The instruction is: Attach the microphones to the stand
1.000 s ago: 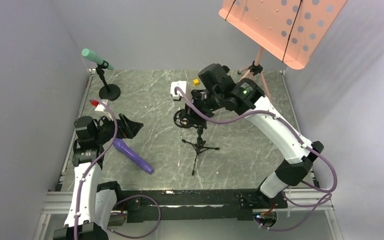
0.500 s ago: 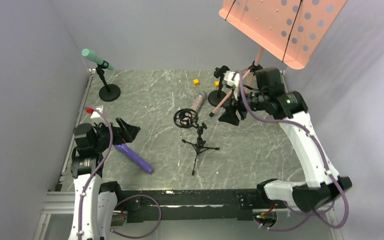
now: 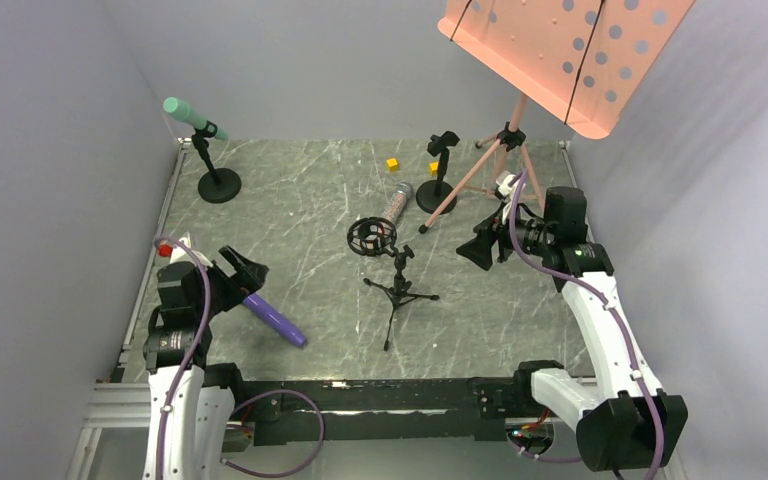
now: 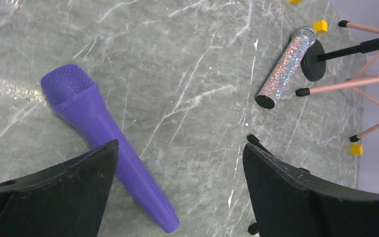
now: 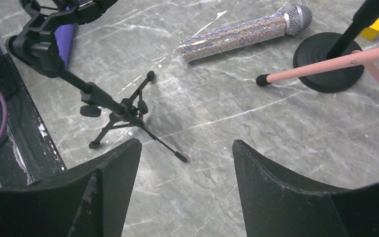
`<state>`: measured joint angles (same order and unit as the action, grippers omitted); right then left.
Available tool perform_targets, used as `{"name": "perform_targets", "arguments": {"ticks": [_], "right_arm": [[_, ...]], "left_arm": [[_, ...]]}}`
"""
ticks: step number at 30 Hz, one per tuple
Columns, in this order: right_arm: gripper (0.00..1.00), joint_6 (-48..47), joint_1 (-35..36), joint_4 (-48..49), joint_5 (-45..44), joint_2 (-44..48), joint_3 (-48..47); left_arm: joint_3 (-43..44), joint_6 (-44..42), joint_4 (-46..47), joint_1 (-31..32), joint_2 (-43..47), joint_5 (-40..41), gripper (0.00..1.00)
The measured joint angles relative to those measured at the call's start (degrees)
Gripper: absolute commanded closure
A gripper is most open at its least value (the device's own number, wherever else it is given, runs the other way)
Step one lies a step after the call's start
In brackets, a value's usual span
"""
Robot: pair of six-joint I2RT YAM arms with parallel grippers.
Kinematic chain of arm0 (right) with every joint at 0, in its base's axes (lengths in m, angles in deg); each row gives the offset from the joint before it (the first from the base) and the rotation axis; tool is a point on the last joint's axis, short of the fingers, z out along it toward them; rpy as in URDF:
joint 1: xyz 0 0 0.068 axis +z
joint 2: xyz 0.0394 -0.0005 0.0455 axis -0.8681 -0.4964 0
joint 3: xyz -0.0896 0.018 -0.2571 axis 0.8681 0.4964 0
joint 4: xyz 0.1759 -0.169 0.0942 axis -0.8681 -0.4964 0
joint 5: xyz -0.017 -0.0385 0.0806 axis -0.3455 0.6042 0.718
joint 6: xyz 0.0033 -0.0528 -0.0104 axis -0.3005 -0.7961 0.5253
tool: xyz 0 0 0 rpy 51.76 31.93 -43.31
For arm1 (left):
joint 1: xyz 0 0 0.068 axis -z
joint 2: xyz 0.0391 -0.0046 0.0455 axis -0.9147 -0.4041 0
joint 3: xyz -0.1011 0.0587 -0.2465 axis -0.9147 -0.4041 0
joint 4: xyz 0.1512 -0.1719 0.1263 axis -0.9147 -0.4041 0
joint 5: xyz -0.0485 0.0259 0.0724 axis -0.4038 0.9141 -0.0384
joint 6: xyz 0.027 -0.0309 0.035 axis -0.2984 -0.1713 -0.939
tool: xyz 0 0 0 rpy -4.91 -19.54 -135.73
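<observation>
The left arm rises from its base at the near left corner, its wrist angled toward the middle of the counter [image 3: 290,200]. The left tool [image 3: 243,270] hangs with its jaws wide apart, holding nothing. Below it lies the purple mic [image 4: 94,123], flat on the counter; in the wrist view its head points to the far left and its handle passes under the left finger [image 4: 64,187]. That finger does not touch it. The right arm climbs from the near right corner, elbow low, forearm running up along the right edge, wrist bent to face left. The right tool [image 3: 482,248] is also spread open and empty, in the air just beside the pink music stand [image 3: 560,50] and its legs. Its camera looks down on the tripod stand [image 5: 123,106], whose ring mount is empty. The glitter mic [image 5: 242,32] lies flat beyond the tripod, its mesh head next to the round base of the clip stand [image 3: 438,170], which holds no mic. Two yellow cubes [image 3: 392,164] sit near that stand. At the far left corner the teal mic [image 3: 190,116] sits tilted in the clip of the disc stand [image 3: 219,185].
</observation>
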<state>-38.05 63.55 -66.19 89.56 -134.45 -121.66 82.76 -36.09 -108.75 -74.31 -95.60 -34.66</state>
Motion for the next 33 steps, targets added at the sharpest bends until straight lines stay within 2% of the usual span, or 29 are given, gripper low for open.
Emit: {"name": "perform_targets", "arguments": {"ticks": [4,7,11,15,19,24,33], "right_arm": [[0.23,1.6,-1.4,2.9,0.1,0.0,0.8],[0.23,2.3,-1.5,5.1,0.2,0.5,0.9],[0.22,2.9,-1.5,6.4,0.4,0.7,1.0],[0.22,3.1,-1.5,7.0,0.5,0.7,1.3],[0.21,3.1,-1.5,7.3,0.7,0.7,1.4],[0.21,3.5,-1.6,7.6,1.1,0.6,1.6],[0.20,3.6,-1.8,7.6,1.5,-0.1,1.9]], "left_arm": [[-1.4,1.7,0.3,0.8,-1.0,0.7,0.01],[-3.4,1.0,3.9,2.1,-3.5,-3.5,0.01],[-5.2,-1.7,11.5,5.1,-10.4,-11.7,0.01],[-3.3,-5.8,17.4,10.4,-22.2,-16.5,0.01],[5.9,-9.2,19.3,15.6,-38.0,-17.3,0.01],[18.3,-12.0,21.0,18.8,-53.6,-18.3,0.01],[45.7,-16.1,13.3,25.6,-78.4,-19.6,0.01]]}}
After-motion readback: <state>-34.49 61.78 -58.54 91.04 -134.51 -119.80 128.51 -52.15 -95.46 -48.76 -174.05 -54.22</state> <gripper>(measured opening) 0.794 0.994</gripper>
